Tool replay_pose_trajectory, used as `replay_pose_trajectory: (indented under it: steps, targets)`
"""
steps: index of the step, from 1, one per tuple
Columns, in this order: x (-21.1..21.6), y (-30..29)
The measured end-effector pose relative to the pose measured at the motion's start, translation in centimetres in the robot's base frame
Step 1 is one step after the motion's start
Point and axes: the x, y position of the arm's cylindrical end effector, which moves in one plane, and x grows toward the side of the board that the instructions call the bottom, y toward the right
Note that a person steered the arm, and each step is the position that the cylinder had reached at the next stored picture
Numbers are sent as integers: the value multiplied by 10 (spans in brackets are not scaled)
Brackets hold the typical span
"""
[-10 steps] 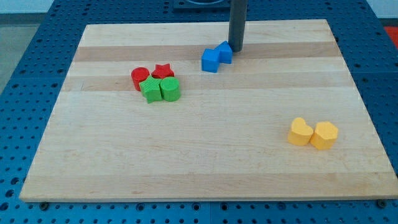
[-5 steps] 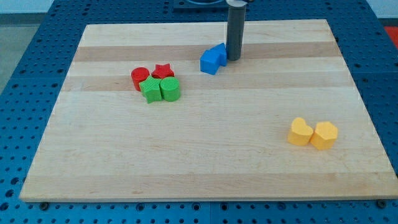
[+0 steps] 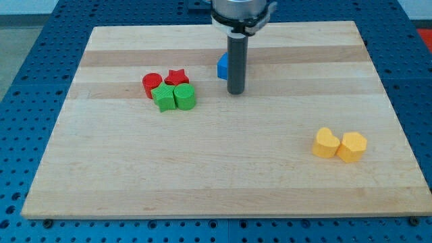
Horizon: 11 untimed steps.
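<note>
My tip [image 3: 235, 92] rests on the wooden board [image 3: 223, 175], just below and slightly right of the blue blocks. The rod stands in front of them, so only a blue corner [image 3: 222, 66] shows at its left side; how many blue blocks sit there cannot be told. To the view's left lies a tight cluster: a red cylinder [image 3: 151, 82], a red star [image 3: 177, 76], a green star-like block [image 3: 163, 98] and a green rounded block [image 3: 184, 96]. The tip is apart from that cluster.
Two yellow blocks sit side by side near the view's lower right: a rounded one [image 3: 326, 143] and a hexagonal one [image 3: 352, 146]. A blue perforated table surrounds the board.
The rod has moved from the right of the blue blocks toward the view's bottom and left, now covering most of them. The blue blocks shifted slightly left earlier.
</note>
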Motion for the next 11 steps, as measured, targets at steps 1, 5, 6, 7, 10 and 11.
replay_pose_trajectory:
  steps: [1, 5, 6, 7, 10, 11]
  targets:
    - [-18, -9]
    - [-51, -42]
    - [-65, -42]
    - [-80, -42]
    - [-109, -41]
    - [-121, -39]
